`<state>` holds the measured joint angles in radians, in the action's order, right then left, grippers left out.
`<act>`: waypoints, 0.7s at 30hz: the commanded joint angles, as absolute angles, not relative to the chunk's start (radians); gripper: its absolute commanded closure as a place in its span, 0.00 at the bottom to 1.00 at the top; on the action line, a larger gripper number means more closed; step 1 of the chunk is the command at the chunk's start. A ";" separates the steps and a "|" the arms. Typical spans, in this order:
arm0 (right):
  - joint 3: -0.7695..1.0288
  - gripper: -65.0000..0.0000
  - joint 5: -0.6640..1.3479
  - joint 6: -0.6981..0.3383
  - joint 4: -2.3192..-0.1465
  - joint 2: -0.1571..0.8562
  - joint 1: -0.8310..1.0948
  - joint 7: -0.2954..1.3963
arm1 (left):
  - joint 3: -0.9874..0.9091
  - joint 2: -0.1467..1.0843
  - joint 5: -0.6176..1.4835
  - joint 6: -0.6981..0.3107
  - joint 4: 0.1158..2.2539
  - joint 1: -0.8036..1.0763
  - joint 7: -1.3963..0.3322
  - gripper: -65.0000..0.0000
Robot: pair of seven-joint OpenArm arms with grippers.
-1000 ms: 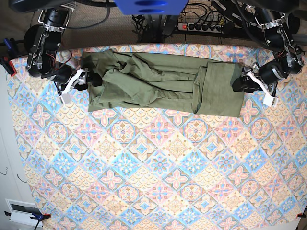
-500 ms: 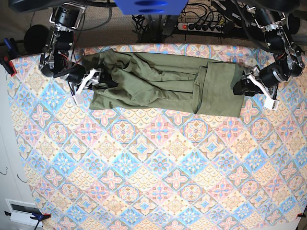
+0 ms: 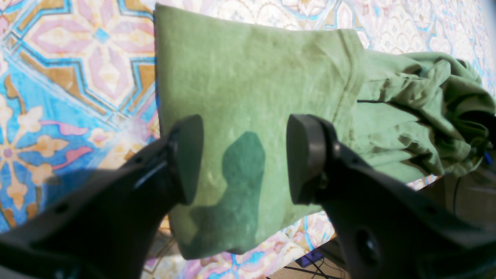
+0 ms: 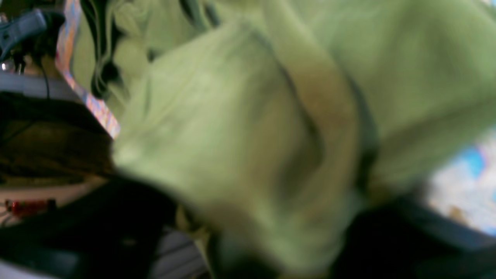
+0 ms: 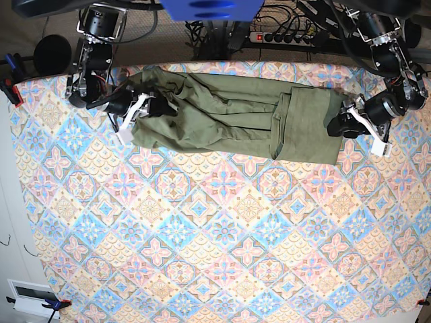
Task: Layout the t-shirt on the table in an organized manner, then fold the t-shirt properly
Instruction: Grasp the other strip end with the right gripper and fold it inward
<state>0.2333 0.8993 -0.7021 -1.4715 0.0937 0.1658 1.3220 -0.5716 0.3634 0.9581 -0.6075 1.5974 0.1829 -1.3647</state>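
The right gripper (image 5: 145, 106) has pushed inward along the far edge of the surface (image 5: 222, 229) over the last second, carrying its end of the t-shirt (image 5: 229, 114) with it, so that end is now bunched and lifted into a heap. Its wrist view is a blur of green cloth; the jaws are narrowing, but whether they pinch fabric I cannot tell. The left gripper (image 3: 244, 159) has stayed put, jaws spread apart over the flat hem end without pinching it. The shirt lies as a long band near the far edge, its long axis parallel to that edge, hem towards the left arm. I judge the shirt is already partly folded.
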 commanded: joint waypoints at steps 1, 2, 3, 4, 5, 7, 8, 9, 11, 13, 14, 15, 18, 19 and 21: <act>0.232 0.68 0.888 -0.698 -1.475 0.097 0.162 1.349 | -0.578 0.381 0.983 -0.613 1.610 0.171 -1.349 0.48; 0.236 0.77 0.888 -0.698 -1.475 0.097 0.160 1.349 | -0.578 0.381 0.983 -0.613 1.610 0.171 -1.349 0.48; 0.236 0.84 0.888 -0.698 -1.475 0.097 0.160 1.349 | -0.578 0.381 0.983 -0.613 1.610 0.165 -1.349 0.48; 0.237 0.91 0.886 -0.698 -1.475 0.099 0.159 1.348 | -0.578 0.381 0.983 -0.613 1.610 0.160 -1.349 0.48; 0.240 0.97 0.886 -0.698 -1.475 0.101 0.159 1.348 | -0.578 0.381 0.983 -0.613 1.610 0.157 -1.349 0.48; 0.268 1.00 0.886 -0.698 -1.475 0.104 0.157 1.348 | -0.578 0.381 0.984 -0.613 1.610 0.153 -1.349 0.48; 0.298 1.00 0.886 -0.698 -1.475 0.104 0.157 1.348 | -0.578 0.381 0.984 -0.613 1.612 0.153 -1.349 0.48; 0.326 1.00 0.885 -0.698 -1.475 0.107 0.151 1.348 | -0.578 0.381 0.984 -0.613 1.612 0.153 -1.349 0.48; 0.375 1.00 0.885 -0.698 -1.455 0.137 0.114 1.351 | -0.578 0.381 0.984 -0.613 1.612 0.151 -1.349 0.48; 0.404 1.00 0.885 -0.698 -1.403 0.180 0.077 1.349 | -0.578 0.380 0.984 -0.613 1.612 0.151 -1.349 0.48; 0.414 1.00 0.885 -0.698 -1.372 0.200 0.061 1.348 | -0.578 0.380 0.984 -0.613 1.612 0.151 -1.349 0.48; 0.421 1.00 0.883 -0.698 -1.337 0.222 0.039 1.346 | -0.578 0.380 0.984 -0.613 1.612 0.151 -1.349 0.48; 0.427 1.00 0.883 -0.698 -1.256 0.288 -0.015 1.331 | -0.578 0.380 0.984 -0.613 1.612 0.151 -1.349 0.48; 0.424 1.00 0.883 -0.698 -1.230 0.315 -0.035 1.307 | -0.578 0.380 0.984 -0.613 1.612 0.151 -1.349 0.48; 0.423 1.00 0.874 -0.698 -1.185 0.358 -0.061 1.270 | -0.578 0.380 0.983 -0.613 1.612 0.151 -1.349 0.50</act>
